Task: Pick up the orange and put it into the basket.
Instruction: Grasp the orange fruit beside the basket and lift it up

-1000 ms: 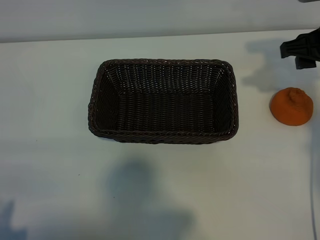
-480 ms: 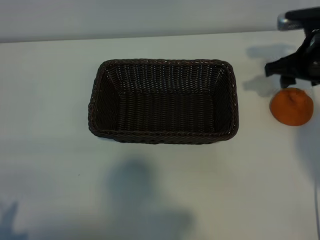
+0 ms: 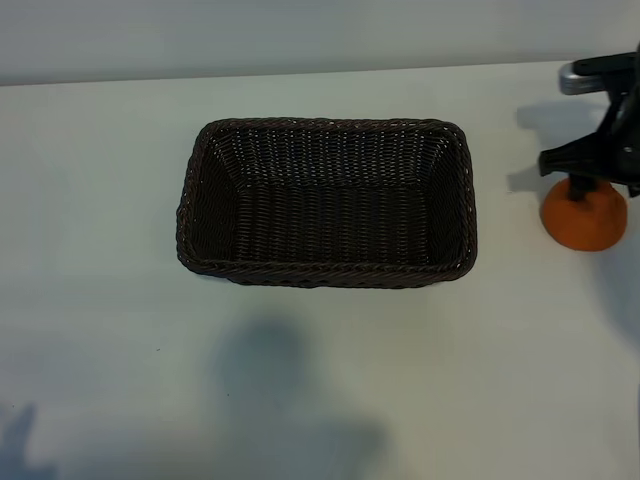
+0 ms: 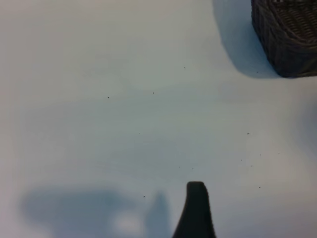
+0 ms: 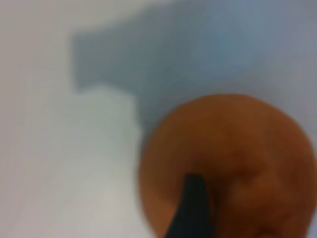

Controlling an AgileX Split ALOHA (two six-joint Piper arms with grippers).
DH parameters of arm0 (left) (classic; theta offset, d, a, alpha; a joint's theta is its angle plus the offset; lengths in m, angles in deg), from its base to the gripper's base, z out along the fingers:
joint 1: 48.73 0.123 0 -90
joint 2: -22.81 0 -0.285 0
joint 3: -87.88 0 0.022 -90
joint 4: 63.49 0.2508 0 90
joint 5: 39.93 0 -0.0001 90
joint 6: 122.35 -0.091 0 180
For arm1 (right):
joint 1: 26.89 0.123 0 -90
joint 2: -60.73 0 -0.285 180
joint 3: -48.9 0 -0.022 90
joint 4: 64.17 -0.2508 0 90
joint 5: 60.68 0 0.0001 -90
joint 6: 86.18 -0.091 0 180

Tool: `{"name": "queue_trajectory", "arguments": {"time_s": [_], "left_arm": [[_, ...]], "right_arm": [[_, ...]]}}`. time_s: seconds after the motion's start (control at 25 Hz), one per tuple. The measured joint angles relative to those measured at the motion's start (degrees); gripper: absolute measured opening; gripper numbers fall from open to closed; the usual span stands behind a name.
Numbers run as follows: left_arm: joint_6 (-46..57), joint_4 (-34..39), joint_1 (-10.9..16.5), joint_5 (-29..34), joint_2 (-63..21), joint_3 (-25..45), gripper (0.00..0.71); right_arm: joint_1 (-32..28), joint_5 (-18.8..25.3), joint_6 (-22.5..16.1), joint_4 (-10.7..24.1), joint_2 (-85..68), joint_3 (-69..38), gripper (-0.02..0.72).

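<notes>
The orange (image 3: 585, 222) rests on the white table to the right of the basket (image 3: 325, 275), which is dark brown wicker and holds nothing. My right gripper (image 3: 597, 165) hangs directly over the orange's far upper side, open and hiding the fruit's top. In the right wrist view the orange (image 5: 237, 148) fills the lower right of the frame close up, with one dark fingertip (image 5: 194, 203) in front of it. The left arm is outside the exterior view. Its wrist view shows one fingertip (image 4: 196, 203) above bare table, with nothing near it and a corner of the basket (image 4: 290, 39) farther off.
The white table (image 3: 100, 330) spreads wide to the left of and in front of the basket. The orange lies near the table's right edge, about a fruit's width from the basket's right wall. Arm shadows fall on the front of the table.
My right gripper has come in from the far right corner and dropped onto the orange's top side. Orange and basket have stayed put.
</notes>
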Motion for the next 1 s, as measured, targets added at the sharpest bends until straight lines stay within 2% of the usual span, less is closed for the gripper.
{"name": "queue_trajectory", "arguments": {"time_s": [0.12, 0.36, 0.52, 0.6, 0.64, 0.8, 0.88, 1.0], "left_arm": [[0.00, 0.00, 0.00, 0.00, 0.00, 0.00, 0.593], [0.00, 0.00, 0.00, 0.00, 0.00, 0.00, 0.593], [-0.41, 0.00, 0.00, 0.00, 0.00, 0.00, 0.593], [-0.41, 0.00, 0.00, 0.00, 0.00, 0.00, 0.593], [-0.41, 0.00, 0.00, 0.00, 0.00, 0.00, 0.593], [-0.41, 0.00, 0.00, 0.00, 0.00, 0.00, 0.593], [-0.41, 0.00, 0.00, 0.00, 0.00, 0.00, 0.593], [-0.41, 0.00, 0.00, 0.00, 0.00, 0.00, 0.593]], "right_arm": [[-2.07, -0.41, 1.28, -2.92, 0.34, 0.05, 0.580], [-2.19, -0.63, 7.81, -9.91, 0.58, 0.05, 0.580], [-2.19, -0.63, 9.03, -11.02, 1.42, 0.11, 0.562], [-2.19, -0.45, 9.22, -11.56, 2.14, 0.23, 0.497], [-2.19, -0.45, 9.22, -11.92, 2.29, 0.22, 0.436], [-2.19, -0.38, 10.09, -12.41, 2.28, 0.29, 0.133], [-2.19, -0.32, 10.93, -12.52, 2.22, 0.29, 0.093], [-2.19, 0.48, 11.19, -12.58, 1.32, 0.29, 0.093]]}}
